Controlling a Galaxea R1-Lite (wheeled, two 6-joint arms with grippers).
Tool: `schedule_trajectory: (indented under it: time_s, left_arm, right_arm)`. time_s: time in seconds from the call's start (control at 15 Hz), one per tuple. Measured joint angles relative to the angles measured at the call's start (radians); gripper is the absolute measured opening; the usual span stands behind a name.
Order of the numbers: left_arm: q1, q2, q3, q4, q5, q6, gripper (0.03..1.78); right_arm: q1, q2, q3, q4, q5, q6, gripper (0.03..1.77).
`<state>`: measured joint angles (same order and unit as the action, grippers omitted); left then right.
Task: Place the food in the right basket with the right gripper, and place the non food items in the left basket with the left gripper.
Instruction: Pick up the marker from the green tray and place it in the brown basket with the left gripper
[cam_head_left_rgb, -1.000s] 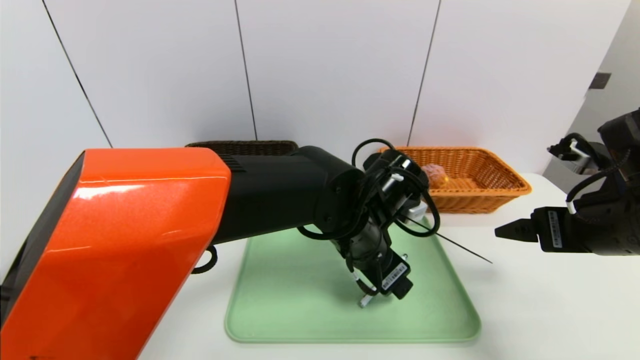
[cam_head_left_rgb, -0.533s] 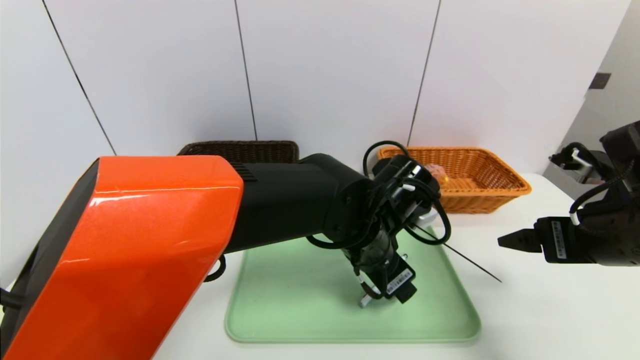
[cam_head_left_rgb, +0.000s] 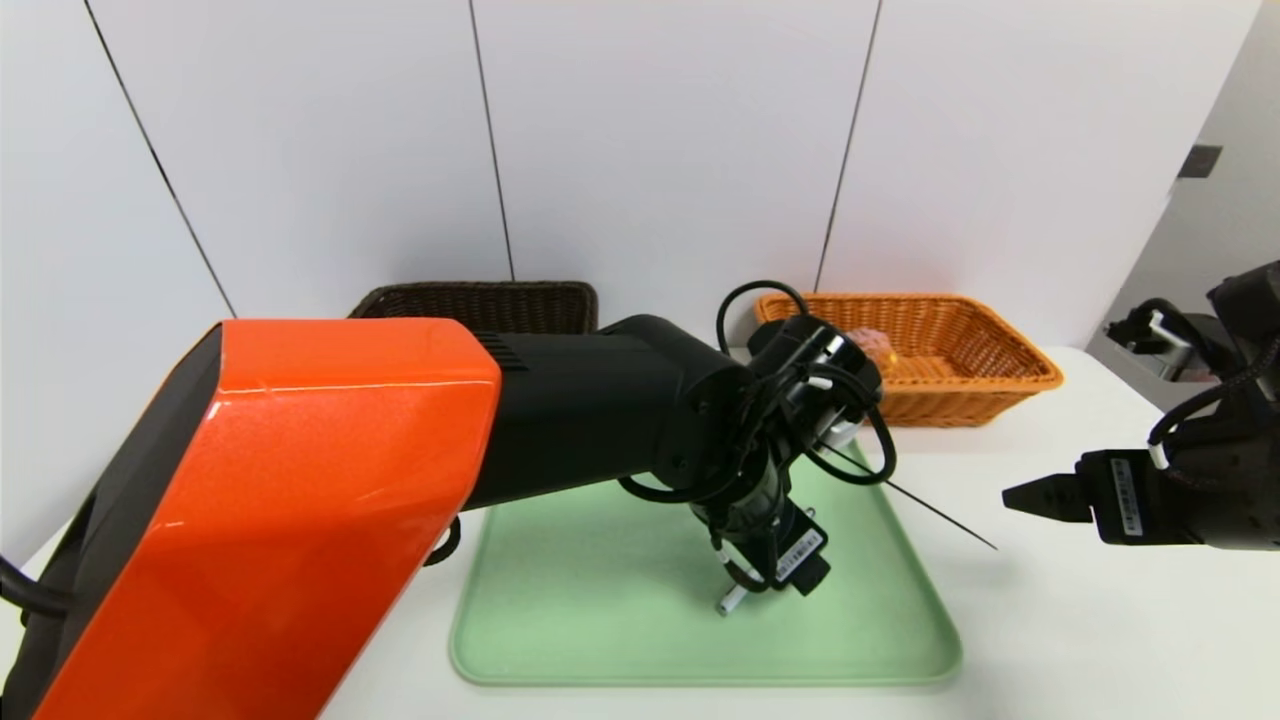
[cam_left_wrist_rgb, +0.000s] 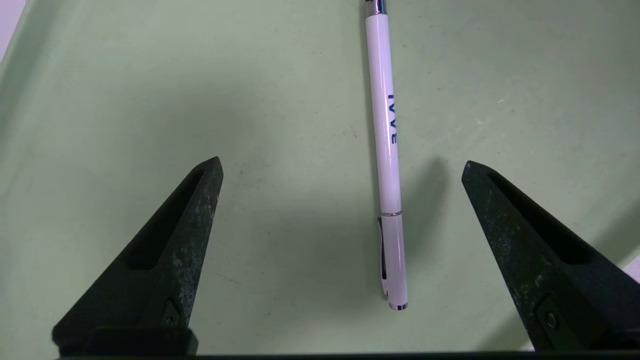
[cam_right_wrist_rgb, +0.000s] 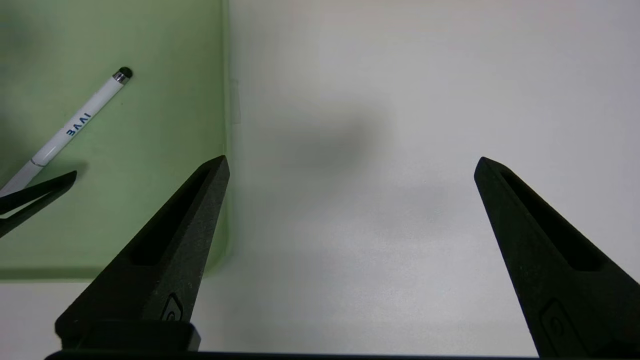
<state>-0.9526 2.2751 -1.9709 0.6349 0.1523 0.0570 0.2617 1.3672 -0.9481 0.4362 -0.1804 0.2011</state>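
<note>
A white pen (cam_left_wrist_rgb: 387, 150) with blue lettering lies flat on the green tray (cam_head_left_rgb: 560, 600); only its ends show in the head view. My left gripper (cam_left_wrist_rgb: 342, 162) hovers open just above the tray, and the pen lies between its fingers, nearer one of them, touching neither. My right gripper (cam_right_wrist_rgb: 352, 160) is open and empty over the white table just right of the tray, shown in the head view (cam_head_left_rgb: 1030, 495). The pen (cam_right_wrist_rgb: 75, 127) also appears in the right wrist view.
The dark brown left basket (cam_head_left_rgb: 480, 300) stands behind the tray, partly hidden by my left arm. The orange right basket (cam_head_left_rgb: 960, 400) at the back right holds a pinkish-orange food item (cam_head_left_rgb: 872, 348). A thin black wire (cam_head_left_rgb: 920, 505) sticks out from my left wrist.
My left arm shifted slightly right over the tray, staying above the pen. My right gripper drifted a little lower and to the right.
</note>
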Motion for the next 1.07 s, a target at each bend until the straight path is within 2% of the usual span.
schedule_trajectory:
  time_s: [0.4,0.93,1.07]
  left_arm:
    - [-0.001,0.004,0.0,0.008,-0.026,-0.014,1.69]
    - [-0.002,0.035,-0.001,0.005,-0.031,-0.006,1.69]
    - [-0.001,0.039,-0.001,0.004,-0.051,-0.008,1.69]
  right_arm:
    - [0.004,-0.006,0.0,-0.001,-0.001,0.0,1.7]
    - [0.005,-0.004,-0.001,-0.003,-0.001,-0.001,1.7]
    - [0.005,-0.003,-0.001,-0.004,-0.001,-0.001,1.7]
